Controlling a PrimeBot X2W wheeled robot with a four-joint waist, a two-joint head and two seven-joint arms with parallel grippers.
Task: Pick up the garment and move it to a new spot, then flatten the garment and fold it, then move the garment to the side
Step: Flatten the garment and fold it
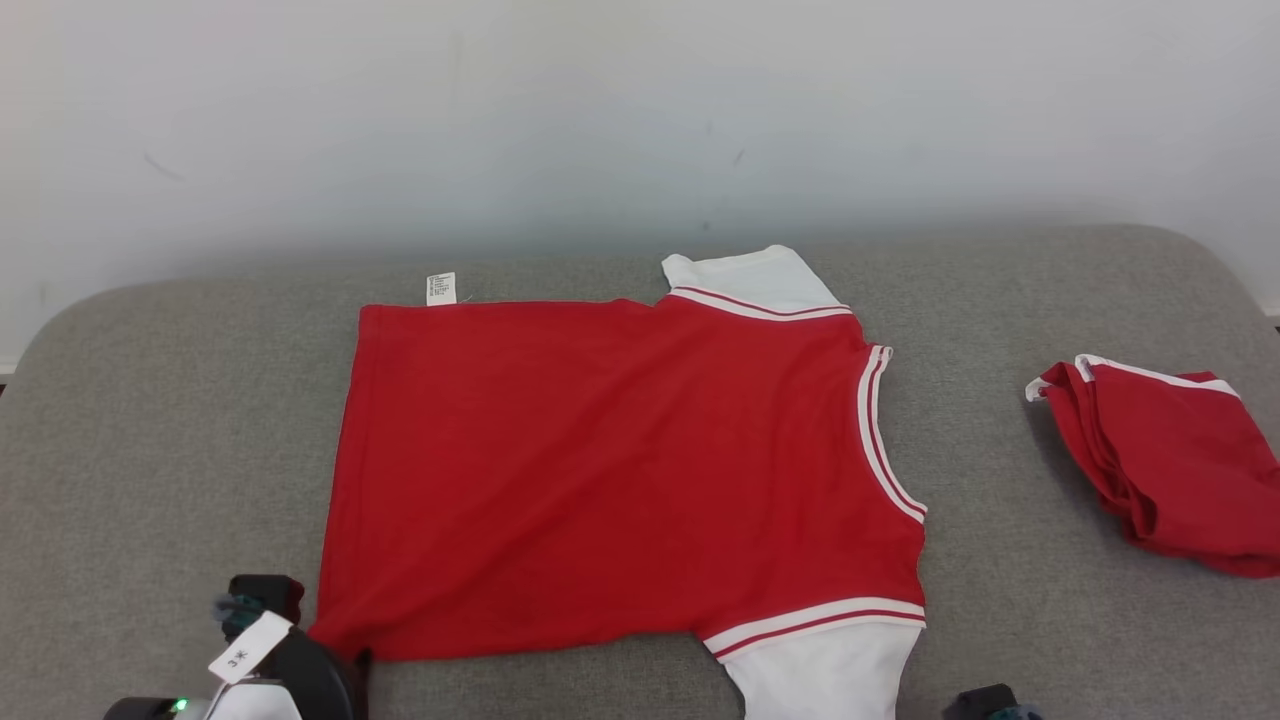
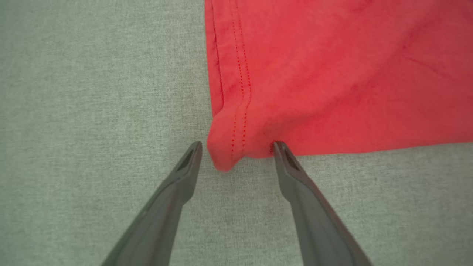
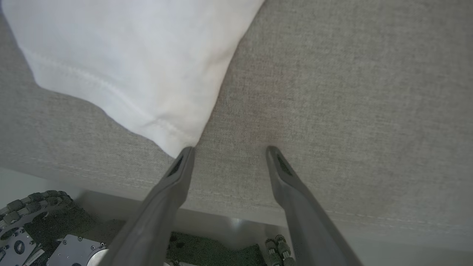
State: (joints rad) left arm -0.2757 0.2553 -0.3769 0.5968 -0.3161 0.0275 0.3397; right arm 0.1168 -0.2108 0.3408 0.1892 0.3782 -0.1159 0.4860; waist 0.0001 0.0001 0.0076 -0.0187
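When looking down from the head, see a red T-shirt [image 1: 620, 470] spread nearly flat in the middle of the grey cushion [image 1: 140, 430], lying sideways with hem to the left and neckline to the right. Find the far white sleeve [image 1: 752, 275] at the back edge and the near white sleeve [image 1: 830, 680] at the front edge, both joined to the body with red-and-white stripes. Note a small care label [image 1: 441, 288] poking out past the far hem corner. Off to the right, well apart from the shirt, see a second red garment [image 1: 1165, 460] folded into a bundle (white trim along its top).

Closer in, find the left gripper [image 2: 237, 145] splayed wide and grasping nothing, straddling the near hem corner of the shirt: one fingertip just beside the corner on bare cushion, the other touching the shirt's lower edge. Notice a slight rumple and double stitching along that hem.

Find the right gripper [image 3: 230, 149] likewise spread apart and empty, one fingertip at the corner of the near white sleeve, the other over bare cushion. Below the cushion's front edge, make out part of the robot's base [image 3: 33, 225].
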